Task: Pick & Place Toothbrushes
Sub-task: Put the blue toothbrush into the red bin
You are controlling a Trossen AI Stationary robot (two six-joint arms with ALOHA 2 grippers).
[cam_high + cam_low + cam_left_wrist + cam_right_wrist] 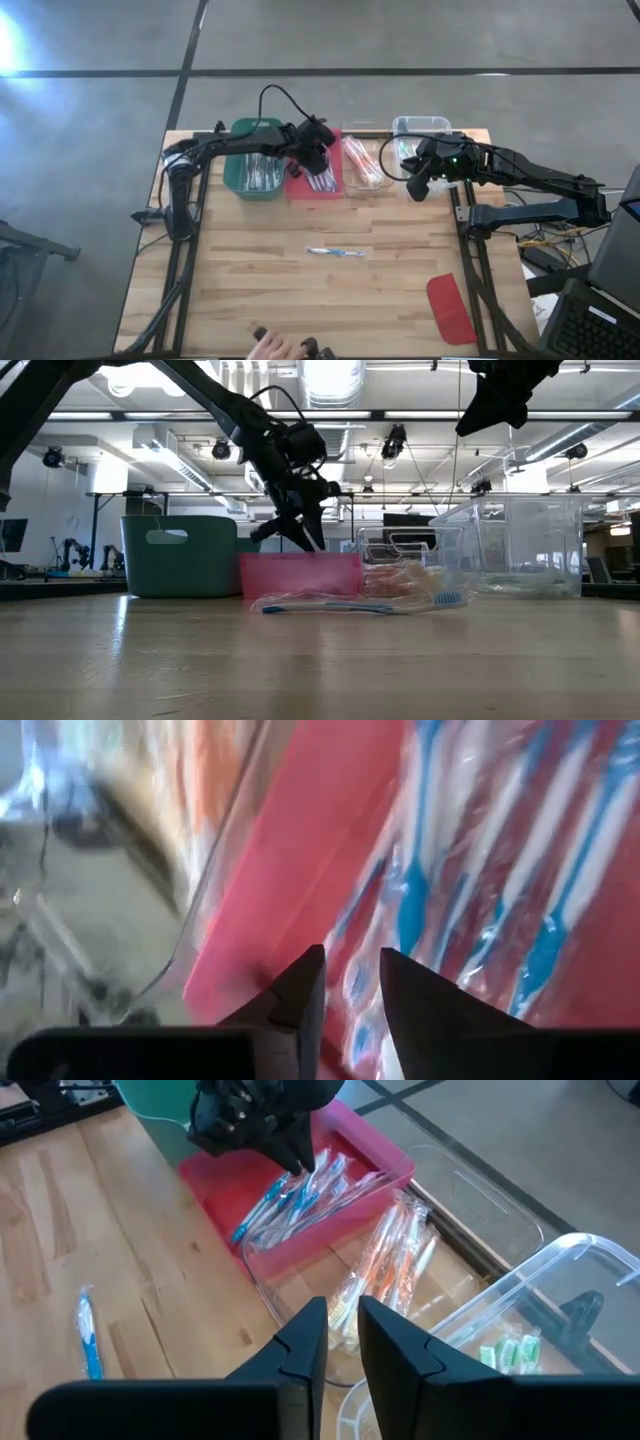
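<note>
My left hand [300,1165] over pink bin [375,1165], fingers slightly spread above blue toothbrushes [300,1200], nothing pinched: drop step. Next: fetch bench toothbrush [335,252].

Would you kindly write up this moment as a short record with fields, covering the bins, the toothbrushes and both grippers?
bins: green bin, pink bin, two clear bins in a row at the table's far edge
pink bin contents: blue toothbrushes
middle clear bin contents: orange toothbrushes
loose item: one blue toothbrush on the table
red lid: flat on the table, on the right arm's side
left gripper: open, over the pink bin
right gripper: slightly parted, empty, raised above the clear bins
</note>
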